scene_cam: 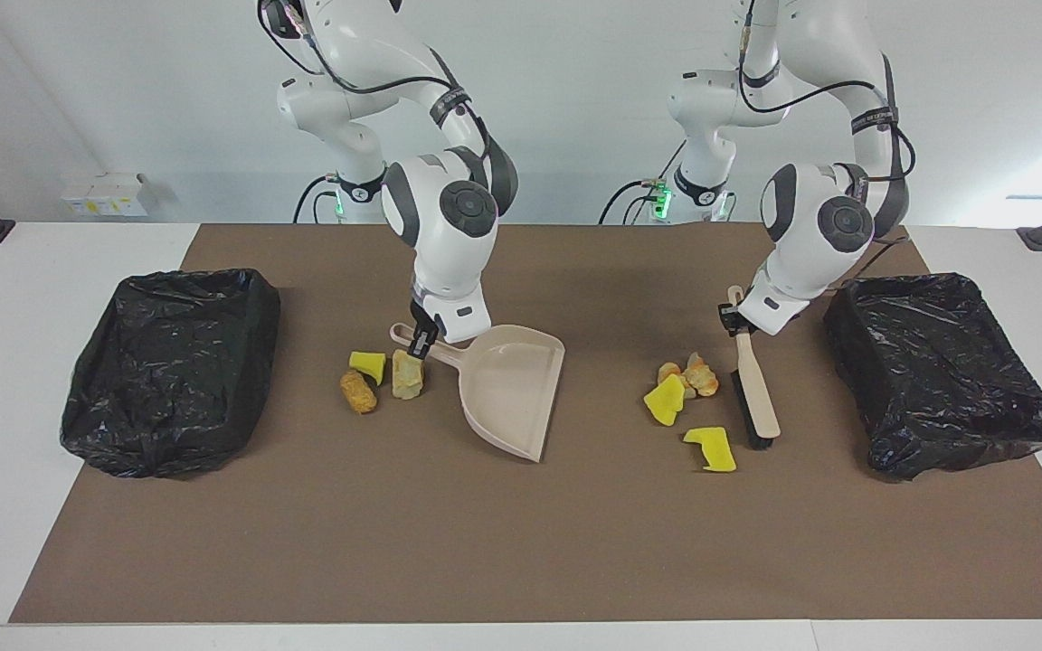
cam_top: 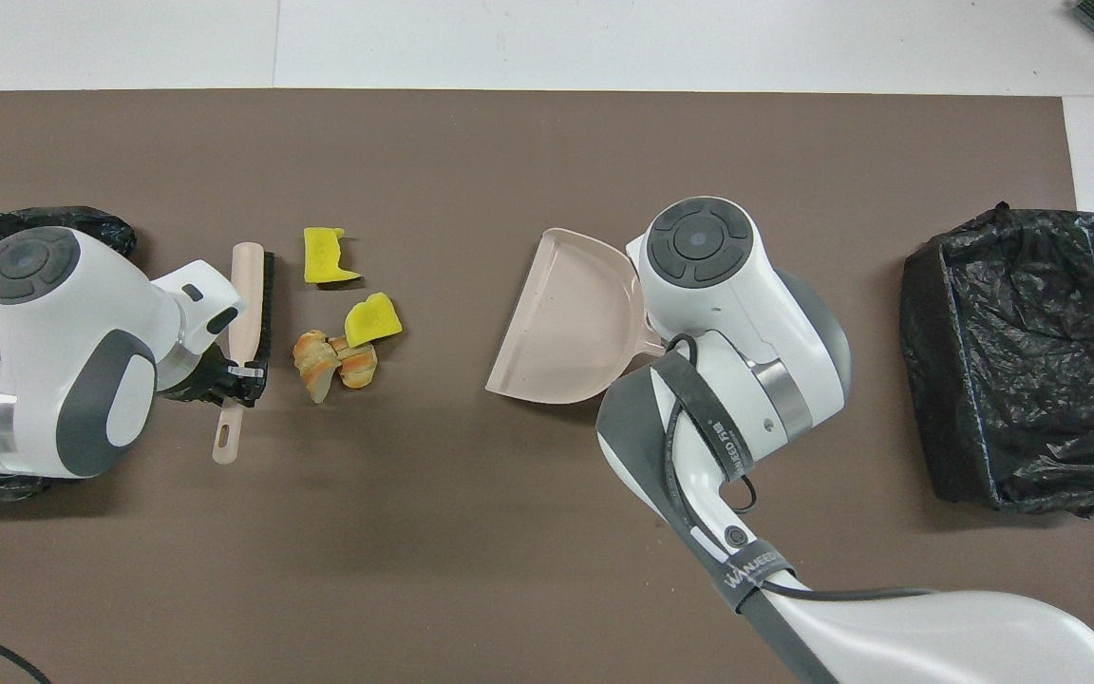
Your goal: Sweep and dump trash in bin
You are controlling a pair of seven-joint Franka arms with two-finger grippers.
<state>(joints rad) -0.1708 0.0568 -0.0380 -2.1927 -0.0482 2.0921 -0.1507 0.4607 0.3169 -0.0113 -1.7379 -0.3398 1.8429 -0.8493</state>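
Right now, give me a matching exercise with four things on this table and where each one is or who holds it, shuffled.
Things:
1. dustpan
2. brush
3. yellow sponge piece
4. black-lined bin

Places:
A. loose on the brown mat, beside the brush head
B. handle held by the right gripper
C. at the right arm's end of the table
D. handle held by the left gripper

Pairs: 1-B, 2-D, 3-A, 4-C
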